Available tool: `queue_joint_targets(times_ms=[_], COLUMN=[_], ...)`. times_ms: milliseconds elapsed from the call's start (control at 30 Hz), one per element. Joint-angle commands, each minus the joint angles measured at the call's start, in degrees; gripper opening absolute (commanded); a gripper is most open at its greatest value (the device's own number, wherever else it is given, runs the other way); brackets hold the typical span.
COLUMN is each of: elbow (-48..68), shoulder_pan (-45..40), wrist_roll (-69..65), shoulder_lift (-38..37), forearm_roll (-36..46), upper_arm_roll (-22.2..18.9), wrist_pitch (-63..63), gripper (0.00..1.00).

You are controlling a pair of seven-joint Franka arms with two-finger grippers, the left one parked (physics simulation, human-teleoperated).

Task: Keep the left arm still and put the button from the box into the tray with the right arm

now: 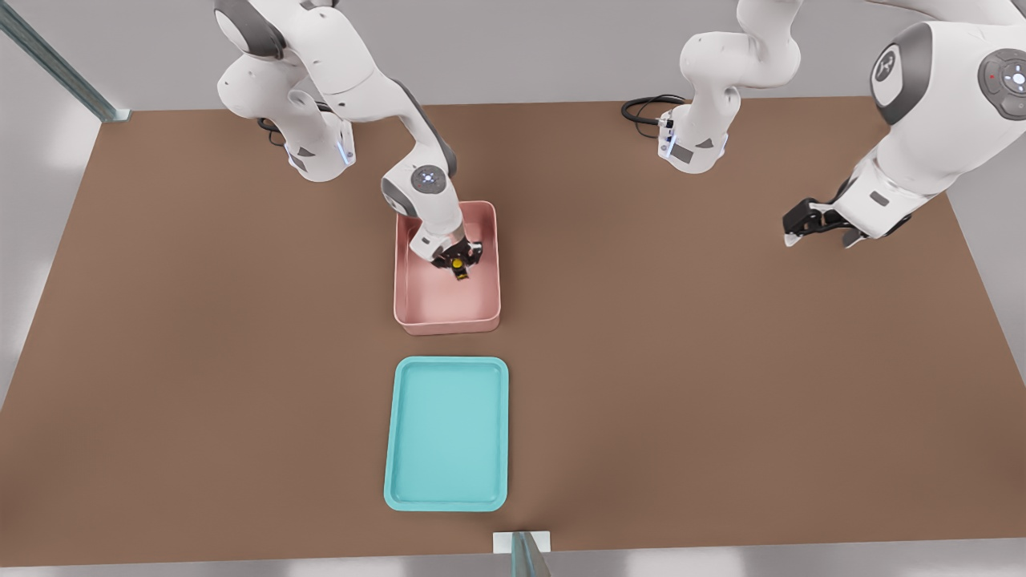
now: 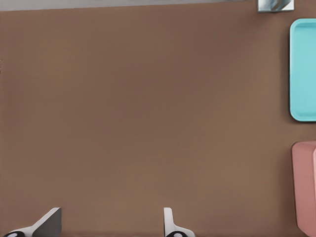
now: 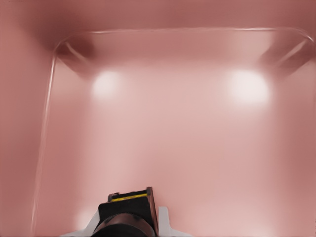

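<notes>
The pale pink box [image 1: 446, 308] stands mid-table, and the turquoise tray [image 1: 446, 433] lies just in front of it with nothing in it. My gripper [image 1: 458, 268] reaches down inside the box near its middle. It is shut on the button [image 1: 457, 262], whose yellow cap shows between the black fingers. The right wrist view looks along the box floor [image 3: 173, 123], with the button [image 3: 129, 205] pinched between the two pale fingertips [image 3: 164, 223]. The left wrist view catches the edges of the tray [image 2: 303, 69] and the box [image 2: 303, 182].
The parked arm's gripper [image 1: 817, 220] hangs over the table at the front view's right. Both arm bases and a black cable [image 1: 645, 108] sit at the far edge. A metal bracket [image 1: 521, 545] juts up at the near edge, just past the tray.
</notes>
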Motion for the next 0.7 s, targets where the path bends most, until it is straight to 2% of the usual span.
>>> queue_joint_targets(times_ms=[0, 100, 167, 233, 333, 467, 533, 567, 600, 667], elbow=[0.4, 6.1, 18.5, 29.7, 49.6, 66.9, 71.9, 72.9, 76.3, 80.8], shoulder_pan=[-0.1, -0.3, -1.8, -5.9, -14.5, -21.5, -24.0, -24.3, -24.6, -25.2], wrist_roll=[0.1, 0.4, -0.1, -10.3, -24.4, -34.8, -41.5, -41.6, -41.5, -41.0], shoulder_lift=[0.0, -1.2, -0.6, 2.5, 13.3, 31.6, 36.3, 36.8, 37.1, 36.4], forearm_roll=[-0.1, 0.3, 0.3, 5.5, 9.2, 10.4, 12.2, 12.5, 13.9, 18.4], upper_arm_roll=[-0.1, -0.3, -0.6, -1.0, -1.4, -1.2, -1.0, -1.0, -1.0, -1.3], wrist_pitch=[0.7, -6.9, -21.1, -27.8, -37.8, -33.3, -31.9, -32.2, -37.2, -47.4], gripper=[0.43, 0.43, 0.43, 0.43, 0.45, 0.44, 0.44, 0.5, 1.0, 1.0])
